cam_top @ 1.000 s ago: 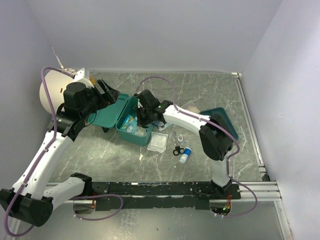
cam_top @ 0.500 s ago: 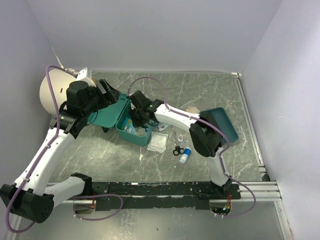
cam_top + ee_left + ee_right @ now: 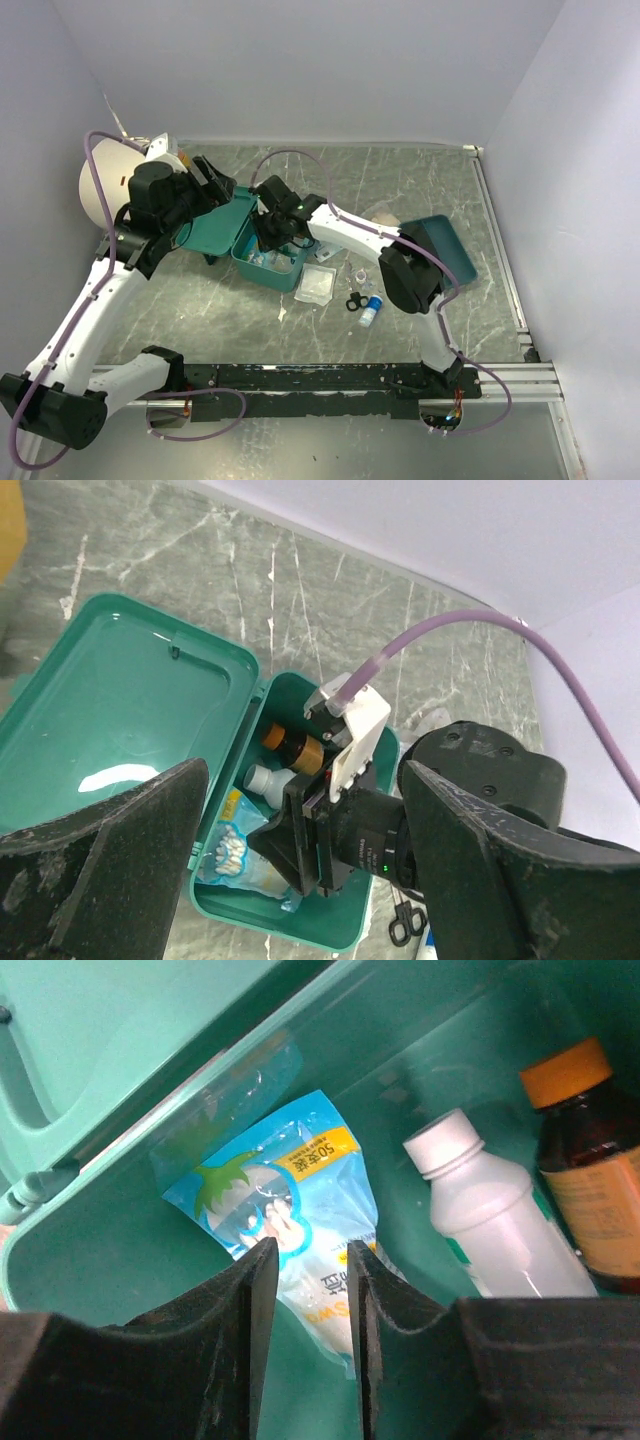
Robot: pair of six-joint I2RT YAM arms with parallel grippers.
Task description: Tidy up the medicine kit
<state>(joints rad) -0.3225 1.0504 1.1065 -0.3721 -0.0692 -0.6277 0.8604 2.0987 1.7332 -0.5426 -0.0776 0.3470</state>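
Note:
The medicine kit (image 3: 288, 276) is a teal box that lies open, its lid (image 3: 215, 228) folded back to the left. Inside lie a blue packet of cotton swabs (image 3: 290, 1210), a white bottle (image 3: 500, 1230) and a brown bottle with an orange cap (image 3: 590, 1160). My right gripper (image 3: 308, 1260) reaches down into the kit (image 3: 120, 1260), its fingers a narrow gap apart just above the packet, holding nothing. My left gripper (image 3: 300, 780) is wide open and empty high above the kit's open lid, left of the right gripper. In the top view the left gripper (image 3: 215, 180) is over the lid's back edge and the right gripper (image 3: 270, 240) is over the box.
A big cream cylinder (image 3: 100, 190) stands at the far left. A dark teal tray (image 3: 445, 245) lies at the right. In front of the kit lie a clear flat packet (image 3: 318, 285), black scissors (image 3: 357, 302) and a small blue-and-white bottle (image 3: 370, 312).
My right gripper has moved left and further down into the open kit, over the blue packet. The left arm has barely shifted.

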